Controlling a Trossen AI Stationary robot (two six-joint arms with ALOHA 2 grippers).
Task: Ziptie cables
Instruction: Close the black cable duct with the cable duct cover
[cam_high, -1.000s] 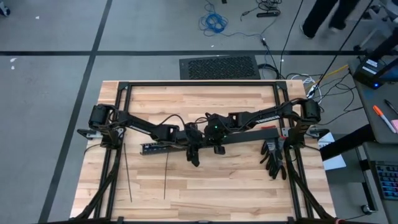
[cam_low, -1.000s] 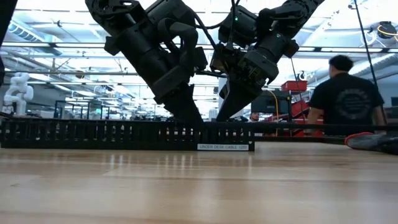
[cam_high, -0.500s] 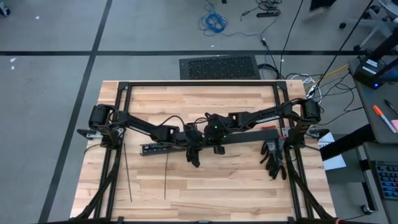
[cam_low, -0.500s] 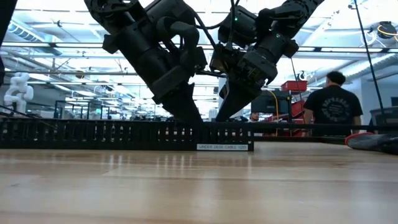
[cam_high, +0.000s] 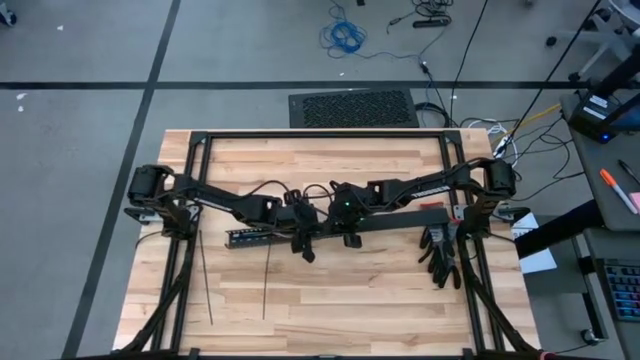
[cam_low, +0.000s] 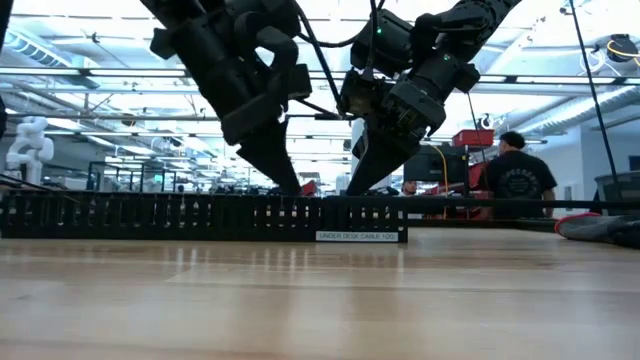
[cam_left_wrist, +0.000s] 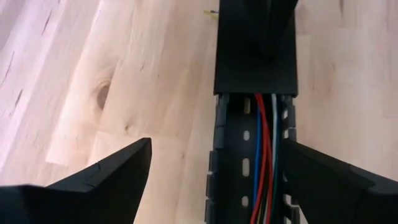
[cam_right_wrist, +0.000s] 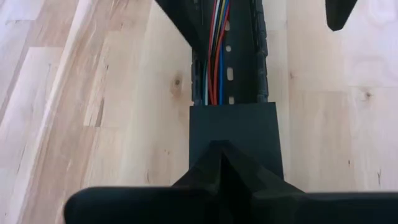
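The cables (cam_left_wrist: 264, 162) are thin red, blue and white wires lying lengthwise inside a long black slotted duct (cam_high: 260, 238) at the table's middle; they also show in the right wrist view (cam_right_wrist: 216, 62). A flat black cover (cam_right_wrist: 233, 124) closes the duct's right part. My left gripper (cam_left_wrist: 217, 183) is open above the uncovered duct, a finger on either side, touching nothing. My right gripper (cam_right_wrist: 221, 155) is shut on top of the cover. Two zipties (cam_high: 205, 280) (cam_high: 267, 285) lie flat on the wood toward the near left. My right gripper touches the flat black cover with its shut fingertips (cam_right_wrist: 221, 163), near the cover's end (cam_right_wrist: 233, 115) where the open duct with the wires begins. The fingers slant down from above and lie along the duct. The cover sits flat on the duct.
A pair of black gloves (cam_high: 440, 258) lies near the table's right edge. A black frame (cam_high: 320, 135) borders the table's far side and both side edges. Bare wood lies in front of the duct. A person stands in the room beyond the table (cam_low: 515, 175).
My left gripper has risen and drawn back toward the table's left edge, away from my right gripper. The duct, the wires and the cover have stayed in place.
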